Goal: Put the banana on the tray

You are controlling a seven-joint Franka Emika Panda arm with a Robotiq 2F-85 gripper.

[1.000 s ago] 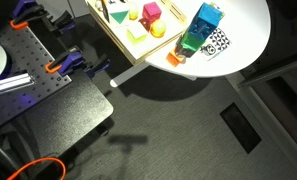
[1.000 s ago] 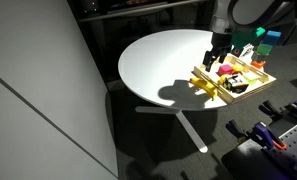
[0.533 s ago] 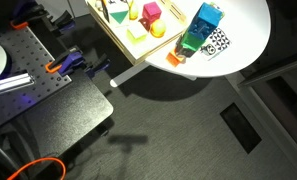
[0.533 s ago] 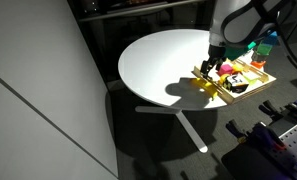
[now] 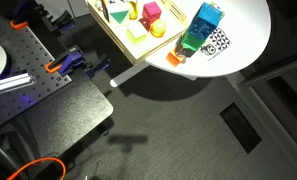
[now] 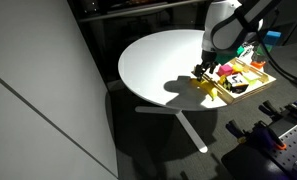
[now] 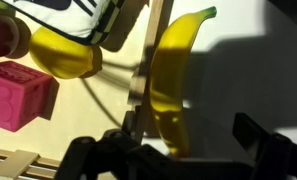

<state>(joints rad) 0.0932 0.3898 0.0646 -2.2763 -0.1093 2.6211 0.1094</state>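
Note:
The banana (image 7: 173,80), bright yellow and curved, lies on the white tabletop just outside the rim of the light wooden tray (image 7: 139,75). In the wrist view my gripper (image 7: 178,150) is open, with one dark finger on each side of the banana's near end, not closed on it. In an exterior view the gripper (image 6: 201,70) hangs low over the banana (image 6: 205,88) at the tray's (image 6: 224,94) corner. The tray also shows in an exterior view (image 5: 116,40), where the gripper and banana are out of frame.
On the tray lie a pink block (image 7: 18,95), a rounder yellow piece (image 7: 63,55) and a pale yellow-green square (image 5: 136,33). A blue-green block tower (image 5: 201,30) stands beside the tray. The round white table (image 6: 158,65) extends away from the tray.
The arm has swung from above the tray toward its outer corner and lowered over the banana. The objects have not moved.

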